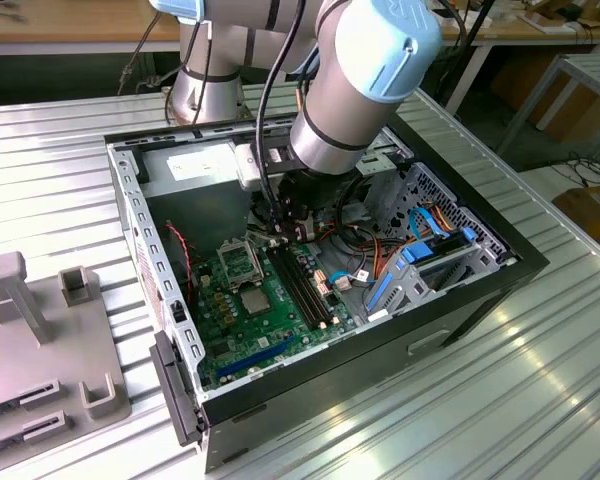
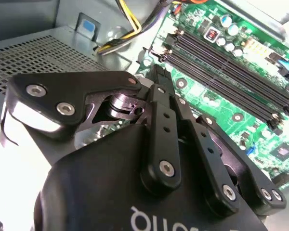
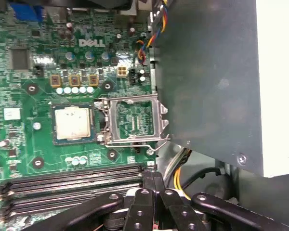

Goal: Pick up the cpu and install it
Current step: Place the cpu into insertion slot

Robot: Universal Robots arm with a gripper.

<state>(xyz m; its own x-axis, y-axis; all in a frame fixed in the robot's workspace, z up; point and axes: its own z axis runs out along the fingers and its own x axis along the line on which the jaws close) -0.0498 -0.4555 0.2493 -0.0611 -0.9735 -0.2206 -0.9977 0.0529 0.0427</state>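
We see the arm reach down into the open computer case (image 1: 130,200), which stands on the ribbed metal table (image 1: 540,400) in the middle of the exterior view. The gripper (image 1: 280,238) hangs above the green board (image 1: 235,345), just above centre frame, near the far end of the long black memory slots (image 1: 305,285).

In both wrist views we find the jaws of the gripper (image 3: 151,172) (image 2: 159,74) narrow. The two fingers (image 3: 143,190) lie side by side and touch, and we see nothing held between them.

The cpu (image 1: 256,298) lies flat on the board just below centre in the exterior view, down and to the exterior view's left of the gripper and apart from it. In the first wrist view the cpu (image 3: 73,122) sits square inside a dark border. The hinged metal frame (image 3: 135,120) lies open just beside it, with green board showing through its window. The memory slots (image 3: 72,175) run between the cpu and the fingers.

The grey power supply box (image 3: 207,72) stands just beside the open frame. A grey fixture (image 1: 40,330) rests on the table at the lower left of the exterior view, well apart from the case.
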